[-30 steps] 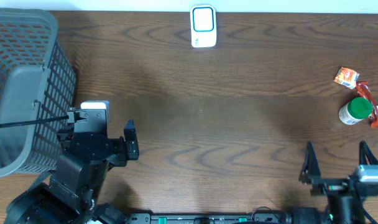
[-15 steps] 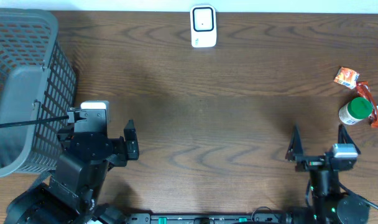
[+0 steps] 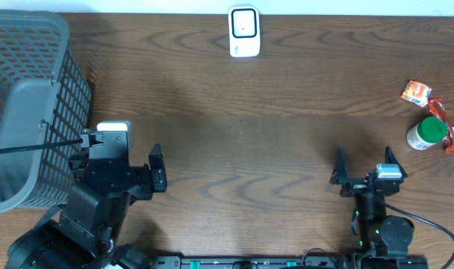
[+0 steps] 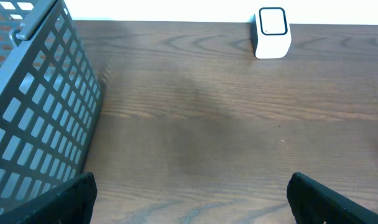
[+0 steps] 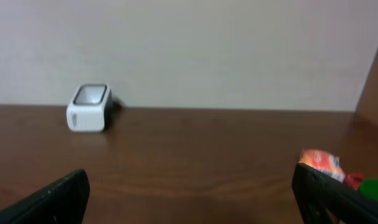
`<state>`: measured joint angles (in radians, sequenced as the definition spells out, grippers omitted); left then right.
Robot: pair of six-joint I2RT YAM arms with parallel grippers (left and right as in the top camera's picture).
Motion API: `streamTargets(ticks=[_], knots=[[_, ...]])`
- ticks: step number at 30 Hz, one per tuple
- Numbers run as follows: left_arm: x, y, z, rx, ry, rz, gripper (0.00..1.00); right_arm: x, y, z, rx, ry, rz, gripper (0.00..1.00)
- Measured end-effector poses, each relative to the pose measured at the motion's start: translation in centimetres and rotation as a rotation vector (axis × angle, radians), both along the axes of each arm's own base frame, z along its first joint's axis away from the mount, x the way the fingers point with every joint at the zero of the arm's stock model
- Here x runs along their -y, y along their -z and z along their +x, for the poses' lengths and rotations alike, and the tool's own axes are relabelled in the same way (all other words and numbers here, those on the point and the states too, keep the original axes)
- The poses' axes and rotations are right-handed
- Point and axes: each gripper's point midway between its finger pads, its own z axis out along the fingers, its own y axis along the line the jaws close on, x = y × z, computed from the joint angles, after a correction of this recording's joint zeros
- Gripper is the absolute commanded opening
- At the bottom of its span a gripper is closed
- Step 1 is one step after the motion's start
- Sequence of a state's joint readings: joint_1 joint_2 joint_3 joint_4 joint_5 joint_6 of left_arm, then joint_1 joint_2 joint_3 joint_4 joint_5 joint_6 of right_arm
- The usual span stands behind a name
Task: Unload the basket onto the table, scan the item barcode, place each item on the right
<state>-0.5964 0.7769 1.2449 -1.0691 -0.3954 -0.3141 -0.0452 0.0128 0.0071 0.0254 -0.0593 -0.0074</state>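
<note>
No step of the scan is judged to have been carried out yet: on the dark brown wood-grain table [image 3: 272,134] nothing is held and nothing is presented to the reader. The grey plastic mesh basket [image 3: 33,97] is set at the left edge. The left gripper [image 4: 192,186] is parked just beside it, with its jaws spread wide and empty. The right gripper [image 3: 365,161] is poised over bare wood near the front edge, its jaws likewise released and empty. The white box-shaped barcode scanner [image 3: 243,31] is stood at the middle of the far edge, with a dark-rimmed window on its upper face. The goods to be scanned are found at the right edge, well apart from the scanner and nearer the right gripper. They are a white bottle with a green cap [image 3: 427,133], a red wrapper [image 3: 438,108] touching it, and a small orange-red snack packet [image 3: 417,92] just behind. Which of these is the intended item cannot be told, and no barcode can be made out on any of them. Everything is judged to be left: an item is to be grasped, carried across and turned so that its code is faced to the window.
</note>
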Motion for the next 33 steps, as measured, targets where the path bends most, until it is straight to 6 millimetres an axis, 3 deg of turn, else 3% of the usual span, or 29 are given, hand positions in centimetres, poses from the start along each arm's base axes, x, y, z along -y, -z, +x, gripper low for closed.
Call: streamTargets(ticks=[3,7,33], knots=[[0.0,0.0,0.0,0.0,0.0,0.0,0.98,0.0,0.4,0.0,-0.014,0.0,0.001,0.99],[0.0,0.0,0.0,0.0,0.0,0.0,0.98,-0.2,2.3,-0.1,-0.092,-0.006,0.004,0.99],[0.0,0.0,0.0,0.0,0.0,0.0,0.98,-0.4,2.3,-0.1,-0.091,-0.014,0.003,0.99]])
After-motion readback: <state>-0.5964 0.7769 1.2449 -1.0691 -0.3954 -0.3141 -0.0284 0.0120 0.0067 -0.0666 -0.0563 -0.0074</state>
